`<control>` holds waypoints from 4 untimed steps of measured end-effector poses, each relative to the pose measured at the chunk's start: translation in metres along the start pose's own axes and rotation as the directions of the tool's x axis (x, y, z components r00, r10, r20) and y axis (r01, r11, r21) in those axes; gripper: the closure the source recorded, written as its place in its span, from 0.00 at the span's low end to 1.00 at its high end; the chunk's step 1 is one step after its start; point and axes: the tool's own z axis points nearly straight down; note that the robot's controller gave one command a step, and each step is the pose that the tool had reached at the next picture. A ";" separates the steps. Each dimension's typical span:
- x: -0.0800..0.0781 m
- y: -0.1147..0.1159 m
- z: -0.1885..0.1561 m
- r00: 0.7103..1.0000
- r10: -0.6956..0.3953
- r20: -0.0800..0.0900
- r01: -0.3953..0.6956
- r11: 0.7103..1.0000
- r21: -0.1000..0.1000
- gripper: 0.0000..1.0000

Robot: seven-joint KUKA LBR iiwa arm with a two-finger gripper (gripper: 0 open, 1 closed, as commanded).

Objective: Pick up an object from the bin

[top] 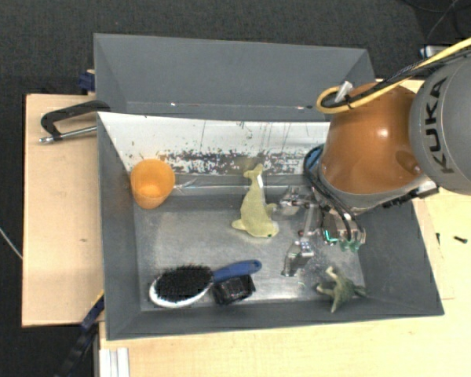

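Note:
My gripper [298, 251] hangs low over the bin's right half, its metal fingers pointing down at the bare floor with nothing visible between them. A pale yellow soft toy shaped like a dolphin [256, 206] lies just left of the fingers, apart from them. A small green toy dinosaur [341, 289] stands near the front right corner, a little below and right of the gripper. In front and to the left lies a hairbrush [198, 282] with black bristles, a white body and a blue handle.
An orange cup [151, 183] lies on its side at the back left. The arm's orange cover hangs over the bin's right side and hides the floor beneath it. The bin's sloped walls close in on all sides.

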 end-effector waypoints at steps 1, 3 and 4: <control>-0.029 0.043 0.114 0.997 -0.075 0.013 0.075 0.997 0.001 0.00; 0.002 0.081 0.111 0.962 -0.271 0.020 0.271 0.963 0.002 1.00; -0.005 0.097 -0.070 0.958 -0.284 0.021 0.284 0.959 0.004 1.00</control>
